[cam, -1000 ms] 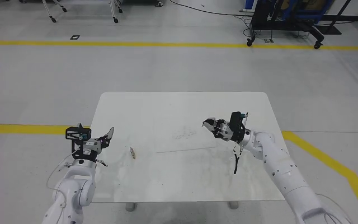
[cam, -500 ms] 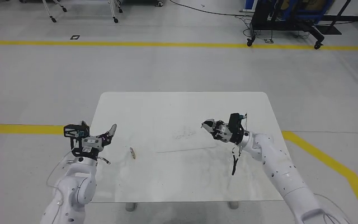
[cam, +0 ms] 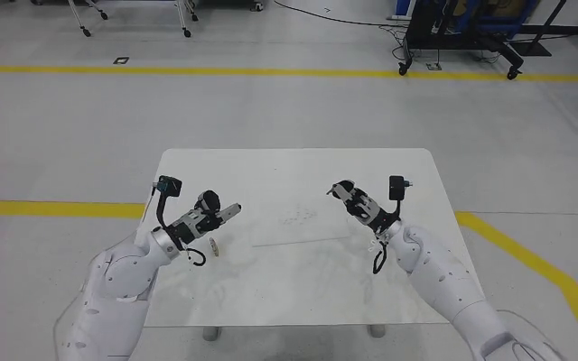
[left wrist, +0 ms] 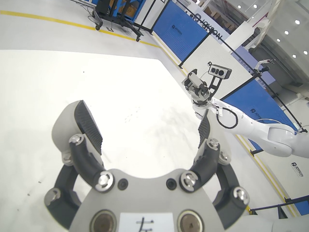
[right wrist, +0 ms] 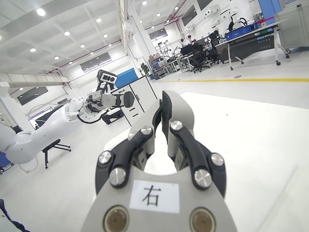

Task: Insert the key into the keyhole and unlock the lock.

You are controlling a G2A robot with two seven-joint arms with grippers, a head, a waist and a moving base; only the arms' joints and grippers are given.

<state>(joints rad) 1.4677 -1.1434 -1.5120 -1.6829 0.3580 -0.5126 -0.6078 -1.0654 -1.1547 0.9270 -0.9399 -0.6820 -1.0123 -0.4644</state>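
A small metallic object [cam: 213, 245] lies on the white table [cam: 289, 171] near its left side; I cannot tell whether it is the key or the lock. My left gripper [cam: 224, 209] hovers just beyond it toward the table's middle. Its fingers [left wrist: 85, 121] are open with nothing between them, and the midpoint of that gripper [left wrist: 144, 124] sits over bare tabletop. My right gripper [cam: 337, 189] is over the right half of the table, well apart from the object. The right gripper [right wrist: 161, 112] is shut, pads pressed together, and I see nothing held in it.
Faint scuff marks [cam: 298, 217] sit mid-table. The right arm [left wrist: 241, 121] shows across the table in the left wrist view, and the left arm [right wrist: 103, 100] shows in the right wrist view. A yellow floor line [cam: 271, 71] and carts [cam: 461, 36] lie beyond the table.
The left arm has swung in from the table's left edge to over the table near the small object. The right gripper has turned at the wrist and stayed in about the same place.
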